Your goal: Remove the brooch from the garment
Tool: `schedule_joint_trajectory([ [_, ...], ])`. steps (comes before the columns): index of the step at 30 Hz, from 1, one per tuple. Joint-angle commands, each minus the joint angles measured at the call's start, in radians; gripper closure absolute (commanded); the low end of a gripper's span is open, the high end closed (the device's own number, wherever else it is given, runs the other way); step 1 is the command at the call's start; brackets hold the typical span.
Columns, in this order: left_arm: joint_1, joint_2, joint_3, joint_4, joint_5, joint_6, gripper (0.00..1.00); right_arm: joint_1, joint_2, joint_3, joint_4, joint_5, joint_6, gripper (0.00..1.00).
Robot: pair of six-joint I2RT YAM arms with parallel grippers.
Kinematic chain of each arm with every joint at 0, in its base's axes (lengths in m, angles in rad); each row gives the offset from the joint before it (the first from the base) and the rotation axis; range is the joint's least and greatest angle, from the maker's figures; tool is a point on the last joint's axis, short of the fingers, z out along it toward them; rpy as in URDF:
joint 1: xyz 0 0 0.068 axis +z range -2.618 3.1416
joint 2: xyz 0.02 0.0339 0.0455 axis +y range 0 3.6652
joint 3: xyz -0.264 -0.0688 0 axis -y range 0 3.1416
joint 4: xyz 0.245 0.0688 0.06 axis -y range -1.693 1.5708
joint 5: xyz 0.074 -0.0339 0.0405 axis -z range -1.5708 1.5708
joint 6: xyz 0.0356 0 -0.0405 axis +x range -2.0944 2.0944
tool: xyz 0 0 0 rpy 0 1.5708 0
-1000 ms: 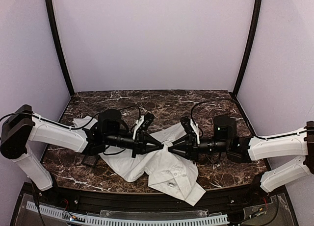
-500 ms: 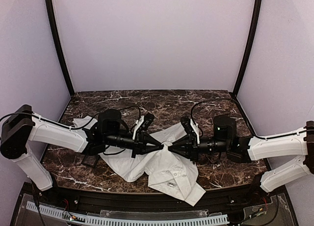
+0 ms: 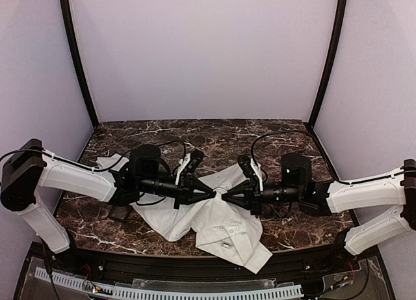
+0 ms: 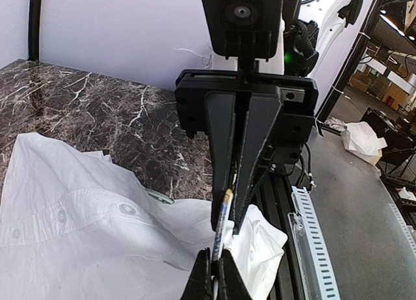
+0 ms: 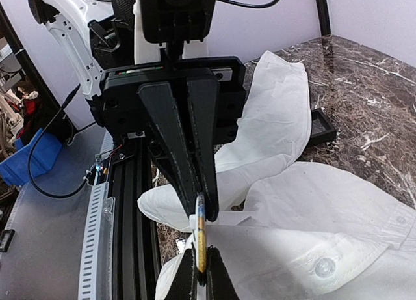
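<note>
The white shirt lies crumpled on the marble table, part of it hanging over the front edge. Both arms meet tip to tip above its middle. The brooch is a thin pale disc with a gold and blue rim, seen edge-on. My left gripper is shut on its near edge, with a bit of white cloth beside it. My right gripper is shut on the brooch from the opposite side. In the top view the left gripper and right gripper almost touch.
A small black square tray sits left of the shirt under the left arm; the right wrist view shows the tray beside a sleeve. Shirt buttons dot the cloth. The black frame rail runs along the table's front edge.
The right gripper's jaws have closed onto the brooch and that arm has crept slightly left. The left arm and the shirt have stayed put.
</note>
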Motion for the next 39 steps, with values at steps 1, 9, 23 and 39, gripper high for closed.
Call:
schedule_joint_trajectory([
  [1,-0.007,-0.036,0.004,0.022,0.019,0.004,0.99,0.000,0.032,0.041,0.011,0.092,0.039,1.00],
  [9,-0.009,-0.025,0.014,0.013,0.019,0.004,0.99,0.000,0.079,0.068,-0.007,0.258,0.098,1.00],
  [23,-0.011,-0.030,0.012,0.015,0.030,0.013,0.99,0.000,0.197,0.142,-0.085,0.591,0.243,1.00],
  [39,-0.013,-0.035,0.004,0.006,-0.046,0.010,0.99,0.018,0.127,0.098,0.015,0.308,0.076,0.94],
])
